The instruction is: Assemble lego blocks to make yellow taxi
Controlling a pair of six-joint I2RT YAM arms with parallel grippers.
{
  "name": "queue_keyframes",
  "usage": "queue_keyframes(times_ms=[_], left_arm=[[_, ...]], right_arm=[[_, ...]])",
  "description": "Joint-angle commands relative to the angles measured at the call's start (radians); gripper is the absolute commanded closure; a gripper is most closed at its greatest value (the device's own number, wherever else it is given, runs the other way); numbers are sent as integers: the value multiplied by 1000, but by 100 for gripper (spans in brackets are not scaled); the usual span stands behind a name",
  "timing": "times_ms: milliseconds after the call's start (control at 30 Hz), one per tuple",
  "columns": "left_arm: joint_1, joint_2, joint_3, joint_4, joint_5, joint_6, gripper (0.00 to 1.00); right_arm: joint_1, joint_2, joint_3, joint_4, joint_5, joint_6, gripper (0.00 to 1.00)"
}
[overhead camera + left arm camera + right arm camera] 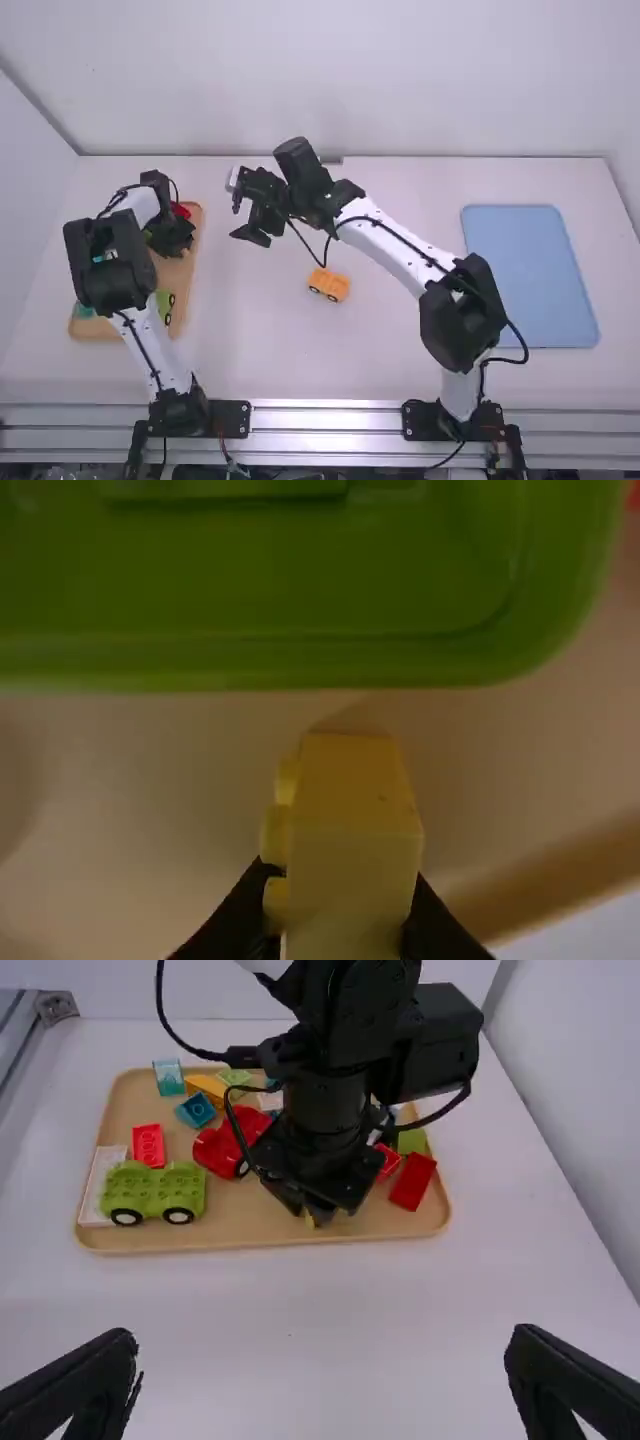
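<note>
My left gripper [172, 238] is low over the wooden tray's right part. In the left wrist view the left gripper [338, 920] is shut on a yellow block [352, 820], its studs facing sideways. The right wrist view shows a bit of that yellow block [310, 1220] between the left fingers. My right gripper [243, 213] hangs over the table right of the tray; the right gripper [320, 1385] has its fingers wide apart with nothing between them. A yellow-orange wheeled car piece [328, 285] stands on the table, nearer the arm bases than the right gripper.
The tray [240, 1239] holds a green wheeled base [155, 1192], a red car piece [222, 1148] and several loose blocks. A large green piece [400, 660] is close to the held block. A blue mat [530, 275] lies at the table's right.
</note>
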Motion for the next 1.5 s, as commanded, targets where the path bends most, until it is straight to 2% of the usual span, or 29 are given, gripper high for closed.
queue_keyframes(times_ms=[0, 167, 333, 500, 633, 733, 867, 1000, 1067, 1133, 1200, 1267, 1300, 1367, 1433, 1467], left_arm=[[7, -4, -18, 3, -25, -3, 98], [26, -97, -18, -39, -62, 8, 98], [6, -259, -42, -1, 27, 190, 98], [-76, -451, -184, 203, 195, 386, 98], [-158, -644, -354, 380, 269, 542, 98], [-230, -761, -471, 506, 357, 675, 98], [-326, -891, -639, 700, 406, 811, 98], [-381, -956, -771, 882, 416, 808, 95], [-398, -965, -821, 959, 449, 807, 93], [-414, -965, -863, 1021, 483, 777, 92], [-423, -964, -879, 1046, 497, 763, 91], [-450, -959, -896, 1082, 486, 765, 90], [-451, -959, -896, 1082, 484, 766, 90], [-477, -959, -897, 1098, 458, 764, 88], [-514, -955, -897, 1112, 431, 768, 87], [-517, -954, -897, 1113, 431, 768, 87]], right_arm=[[-3, 13, 30, -1, -5, 12, 2], [-30, 13, 30, 8, -7, 91, 2], [-67, 13, 30, 10, -121, 137, 2], [-117, 13, 30, 13, -247, 158, 2], [-193, 13, 30, 10, -325, 281, 2], [-233, 13, 26, -2, -436, 285, 2], [-267, 13, -26, 14, -535, 259, 2], [-289, 8, -121, 80, -550, 262, 3], [-303, -3, -189, 164, -602, 295, 4], [-320, -27, -294, 356, -603, 410, 2], [-325, -48, -370, 491, -539, 506, 1], [-322, -124, -556, 765, -389, 667, 2], [-321, -129, -566, 780, -383, 675, 2], [-310, -182, -683, 975, -344, 768, 1], [-312, -194, -733, 1093, -346, 818, 2], [-313, -194, -735, 1099, -346, 822, 2]])
